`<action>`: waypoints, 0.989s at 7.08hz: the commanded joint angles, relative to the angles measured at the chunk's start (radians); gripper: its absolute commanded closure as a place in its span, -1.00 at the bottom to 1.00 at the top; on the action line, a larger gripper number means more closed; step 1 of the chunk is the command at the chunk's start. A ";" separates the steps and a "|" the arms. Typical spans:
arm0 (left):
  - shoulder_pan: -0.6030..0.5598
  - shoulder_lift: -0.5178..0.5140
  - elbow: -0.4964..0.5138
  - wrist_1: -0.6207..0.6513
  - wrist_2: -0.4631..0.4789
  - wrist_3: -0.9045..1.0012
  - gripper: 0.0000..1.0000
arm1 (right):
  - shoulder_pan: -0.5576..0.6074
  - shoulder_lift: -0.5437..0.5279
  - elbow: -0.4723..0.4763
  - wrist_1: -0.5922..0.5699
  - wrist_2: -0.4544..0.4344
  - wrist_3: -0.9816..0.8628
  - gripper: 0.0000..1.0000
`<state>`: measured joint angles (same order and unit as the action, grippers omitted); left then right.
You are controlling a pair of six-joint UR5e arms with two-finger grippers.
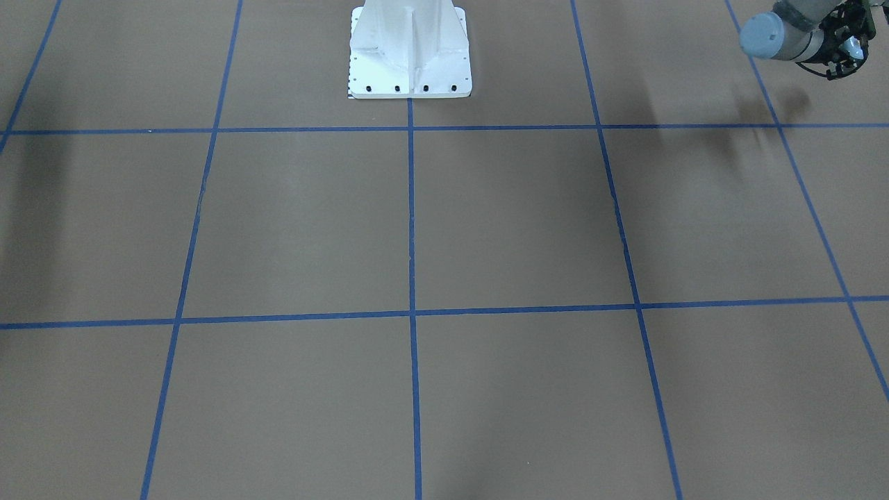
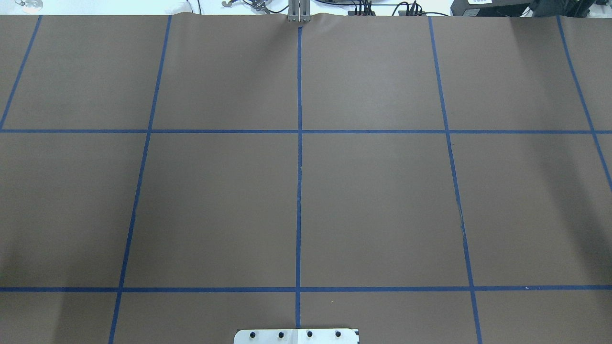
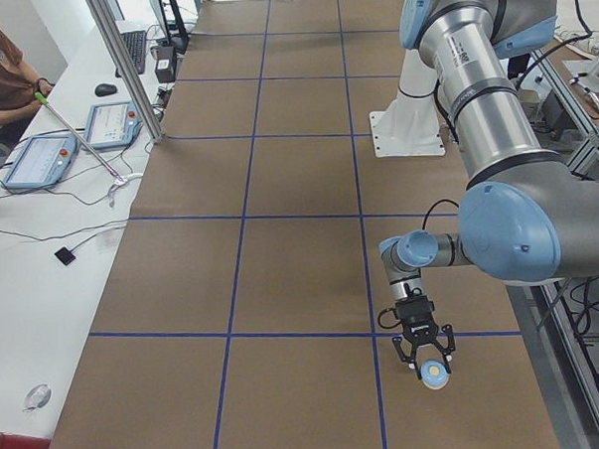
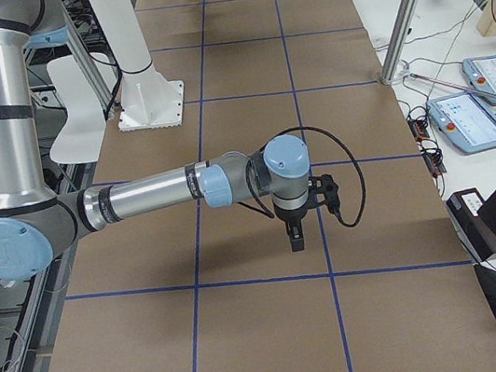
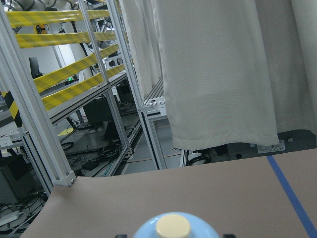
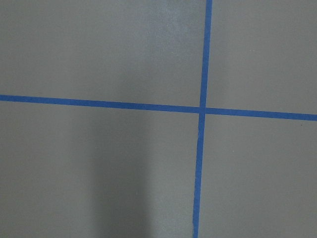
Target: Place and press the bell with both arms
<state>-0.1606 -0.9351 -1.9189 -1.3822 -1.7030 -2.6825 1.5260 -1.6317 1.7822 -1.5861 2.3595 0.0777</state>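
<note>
The bell [image 3: 435, 375] sat between the fingers [image 3: 406, 353] of the left gripper [image 3: 431, 363], which was clamped on its light-blue dome from both sides. Its cream button [image 5: 173, 226] faced the left wrist camera, with a dark fingertip just showing at each side of the dome. The bell's base hung well clear of the table [image 2: 382, 191]. Bell and gripper were well apart from the pedestal [image 3: 407, 130], out toward the table's end on the robot's left, with the left arm [image 3: 483, 107] bent down to them.

The right arm [image 4: 146, 195] reached out level from the pedestal's other side, and the right gripper [image 4: 295, 241] pointed straight down, high above the table and well apart from the pedestal. Its own camera showed only a tape cross [image 6: 202, 110] on the brown paper and no fingers, so I cannot tell whether its jaws were apart or together.
</note>
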 commanded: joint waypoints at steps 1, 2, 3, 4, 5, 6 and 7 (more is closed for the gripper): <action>-0.258 -0.105 -0.006 -0.001 0.220 0.340 1.00 | -0.001 -0.005 -0.004 -0.008 0.003 0.001 -1.00; -0.495 -0.310 0.018 0.008 0.358 0.591 1.00 | -0.001 0.001 -0.003 -0.035 0.003 0.001 -1.00; -0.576 -0.402 0.079 0.005 0.390 0.738 1.00 | -0.001 0.003 -0.006 -0.044 0.003 0.001 -1.00; -0.639 -0.469 0.102 -0.003 0.391 0.832 1.00 | -0.001 0.009 -0.010 -0.044 0.001 0.001 -1.00; -0.708 -0.588 0.139 -0.003 0.393 0.940 1.00 | -0.001 0.013 -0.015 -0.044 -0.002 0.001 -1.00; -0.735 -0.681 0.171 0.000 0.393 0.976 1.00 | -0.003 0.015 -0.017 -0.044 -0.002 0.001 -1.00; -0.740 -0.777 0.204 0.000 0.398 1.054 1.00 | -0.003 0.013 -0.015 -0.046 0.000 0.001 -1.00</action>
<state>-0.8769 -1.5951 -1.7548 -1.3829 -1.3101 -1.7150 1.5238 -1.6185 1.7674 -1.6307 2.3585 0.0782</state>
